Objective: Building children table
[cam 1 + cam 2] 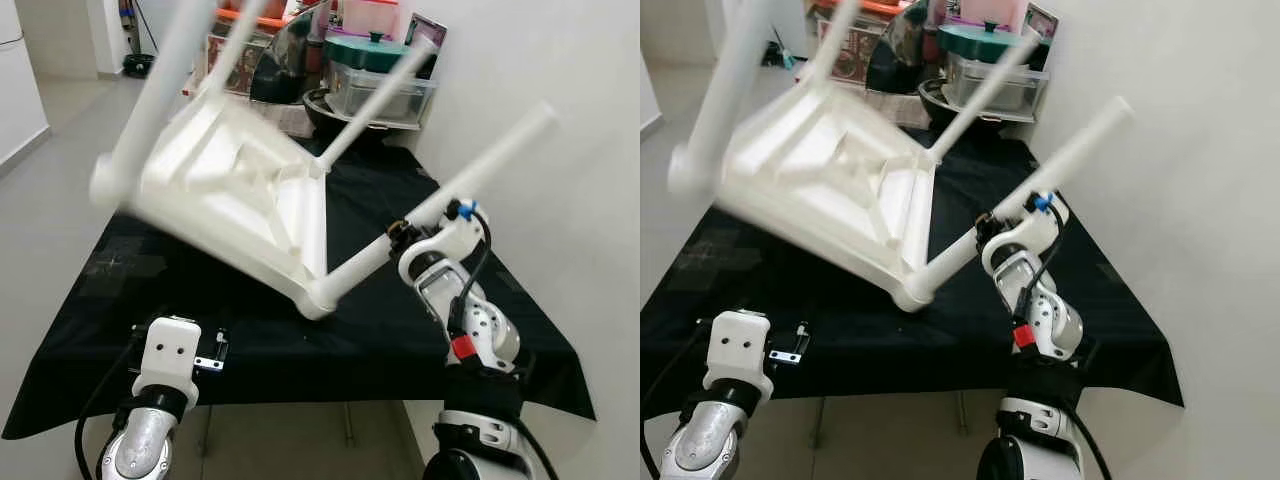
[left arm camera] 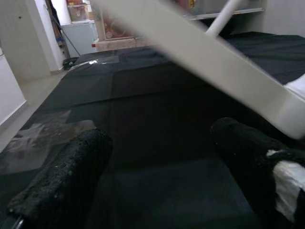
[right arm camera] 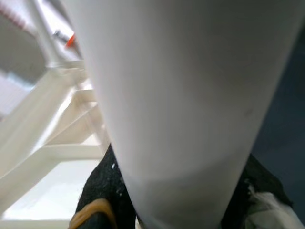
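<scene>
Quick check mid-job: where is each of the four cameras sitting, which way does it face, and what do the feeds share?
Left eye: on the head, looking down at the white children's table tilted over the black cloth; both arms show.
Right eye: beside it, same scene; right gripper on a table leg.
Left wrist: along the left gripper, open, low above the cloth.
Right wrist: along the fingers clamping that leg.
Shared: the table appears in all four.

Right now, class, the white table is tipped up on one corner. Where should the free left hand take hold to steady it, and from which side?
Probably the thick leg on the robot's left, from below and outside. The table leans that way, while the right hand grips the near leg. The left hand sits low over the black cloth, fingers open.
</scene>
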You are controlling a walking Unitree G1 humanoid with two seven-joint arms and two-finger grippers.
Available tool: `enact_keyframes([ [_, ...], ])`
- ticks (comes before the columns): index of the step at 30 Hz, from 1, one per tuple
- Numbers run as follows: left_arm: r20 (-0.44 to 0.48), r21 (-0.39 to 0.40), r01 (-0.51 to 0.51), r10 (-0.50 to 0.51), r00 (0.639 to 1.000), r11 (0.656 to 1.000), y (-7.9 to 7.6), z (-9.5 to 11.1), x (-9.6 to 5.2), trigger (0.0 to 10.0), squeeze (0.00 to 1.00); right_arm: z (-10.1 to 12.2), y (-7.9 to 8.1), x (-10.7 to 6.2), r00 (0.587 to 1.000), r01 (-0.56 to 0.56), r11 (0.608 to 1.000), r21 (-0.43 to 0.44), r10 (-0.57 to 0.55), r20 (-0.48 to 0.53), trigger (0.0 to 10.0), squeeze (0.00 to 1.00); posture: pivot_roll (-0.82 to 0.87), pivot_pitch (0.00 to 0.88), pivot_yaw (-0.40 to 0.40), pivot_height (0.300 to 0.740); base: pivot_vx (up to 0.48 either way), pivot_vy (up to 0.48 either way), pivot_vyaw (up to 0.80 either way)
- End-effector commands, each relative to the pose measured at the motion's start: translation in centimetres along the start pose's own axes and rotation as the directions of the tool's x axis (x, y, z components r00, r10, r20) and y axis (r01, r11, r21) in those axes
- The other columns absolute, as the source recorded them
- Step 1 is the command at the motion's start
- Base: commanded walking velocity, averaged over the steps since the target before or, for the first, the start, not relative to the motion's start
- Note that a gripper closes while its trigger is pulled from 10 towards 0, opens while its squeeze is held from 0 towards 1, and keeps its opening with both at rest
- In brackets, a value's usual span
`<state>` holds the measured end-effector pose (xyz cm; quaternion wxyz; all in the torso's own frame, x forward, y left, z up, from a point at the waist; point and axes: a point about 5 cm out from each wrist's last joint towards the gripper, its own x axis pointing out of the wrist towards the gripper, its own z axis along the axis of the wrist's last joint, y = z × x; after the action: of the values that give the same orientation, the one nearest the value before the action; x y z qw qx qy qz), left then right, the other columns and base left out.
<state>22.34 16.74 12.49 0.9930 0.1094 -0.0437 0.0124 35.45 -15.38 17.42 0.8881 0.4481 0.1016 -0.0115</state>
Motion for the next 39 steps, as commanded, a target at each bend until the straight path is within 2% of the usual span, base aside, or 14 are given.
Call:
enact_keyframes([
  [1,0.001,0.012,0.009,-0.009,1.0,1.0,-0.2,0.0,0.0,10.0,0.0,-2.9,-2.7,0.1,0.986,0.115,0.988,0.098,-0.102,-0.128,0.0,0.0,0.1,0.0,-0.146,0.74,0.0,0.0,0.0],
  [5,0.0,0.012,0.009,-0.009,1.0,1.0,-0.2,0.0,0.0,10.0,0.0,-3.8,-3.4,0.0,0.978,0.142,0.983,0.118,-0.121,-0.172,0.0,0.0,0.1,0.0,-0.145,0.74,0.0,0.0,0.0],
  [6,0.001,0.013,0.008,-0.008,1.0,1.0,-0.2,0.0,0.0,10.0,0.0,-4.8,-4.4,-0.1,0.965,0.178,0.978,0.109,-0.151,-0.215,0.0,0.0,0.1,0.0,-0.146,0.74,0.0,0.0,0.0],
  [7,0.001,0.013,0.008,-0.008,1.0,1.0,-0.2,0.0,0.0,10.0,0.0,-4.8,-4.4,-0.1,0.965,0.178,0.978,0.109,-0.151,-0.215,0.0,0.0,0.1,0.0,-0.146,0.74,0.0,0.0,0.0],
  [8,0.001,0.015,0.008,-0.008,1.0,1.0,-0.2,0.0,0.0,10.0,0.0,-5.8,-5.4,-0.3,0.942,0.238,0.966,0.098,-0.205,-0.265,0.0,0.0,0.1,0.0,-0.145,0.74,0.0,0.0,0.0],
  [10,0.001,0.016,0.008,-0.008,1.0,1.0,-0.2,0.0,0.0,10.0,0.0,-6.3,-6.2,-0.5,0.924,0.287,0.954,0.092,-0.25,-0.288,0.0,0.0,0.1,0.0,-0.145,0.74,0.0,0.0,0.0],
  [16,0.002,0.019,0.008,-0.008,1.0,1.0,-0.1,0.1,0.0,10.0,0.0,-6.2,-6.7,-0.2,0.91,0.345,0.931,0.122,-0.299,-0.288,0.0,0.0,0.1,0.0,-0.143,0.74,0.0,0.0,0.0],
  [17,0.002,0.02,0.009,-0.009,1.0,1.0,-0.1,0.1,0.1,10.0,0.0,-5.9,-6.7,-0.1,0.911,0.348,0.929,0.127,-0.303,-0.281,4.6,0.0,0.1,0.0,-0.144,0.74,0.0,0.0,0.0],
  [18,0.002,0.02,0.009,-0.009,1.0,1.0,-0.1,0.1,0.1,10.0,0.0,-5.9,-6.7,-0.1,0.911,0.348,0.929,0.127,-0.303,-0.281,4.6,0.0,0.1,0.0,-0.144,0.74,0.0,0.0,0.0],
  [19,0.002,0.02,0.009,-0.009,1.0,1.0,-0.1,0.1,0.0,10.0,0.0,-5.7,-6.6,0.0,0.913,0.347,0.929,0.129,-0.303,-0.274,9.2,0.0,0.1,0.0,-0.143,0.74,0.0,0.0,0.0],
  [20,0.002,0.02,0.009,-0.009,1.0,1.0,-0.1,0.1,0.0,10.0,0.0,-5.7,-6.6,0.0,0.913,0.347,0.929,0.129,-0.303,-0.274,9.2,0.0,0.1,0.0,-0.143,0.74,0.0,0.0,0.0],
  [21,0.002,0.021,0.01,-0.01,1.0,1.0,-0.1,0.1,0.0,10.0,0.0,-5.5,-6.7,0.1,0.912,0.353,0.929,0.109,-0.316,-0.26,10.0,0.0,0.1,0.0,-0.143,0.74,0.0,0.0,0.0],
  [25,0.001,0.024,0.009,-0.009,1.0,1.0,-0.1,0.1,0.0,10.0,0.0,-4.4,-7.3,0.2,0.91,0.39,0.916,0.098,-0.366,-0.196,10.0,0.0,0.1,0.0,-0.145,0.74,0.0,0.0,0.0],
  [39,-0.001,0.024,0.014,-0.014,1.0,1.0,-0.3,0.0,0.0,10.0,0.0,-4.0,-6.5,0.6,0.925,0.357,0.927,0.114,-0.334,-0.179,10.0,0.0,0.1,0.0,-0.145,0.74,0.0,0.0,0.0],
])
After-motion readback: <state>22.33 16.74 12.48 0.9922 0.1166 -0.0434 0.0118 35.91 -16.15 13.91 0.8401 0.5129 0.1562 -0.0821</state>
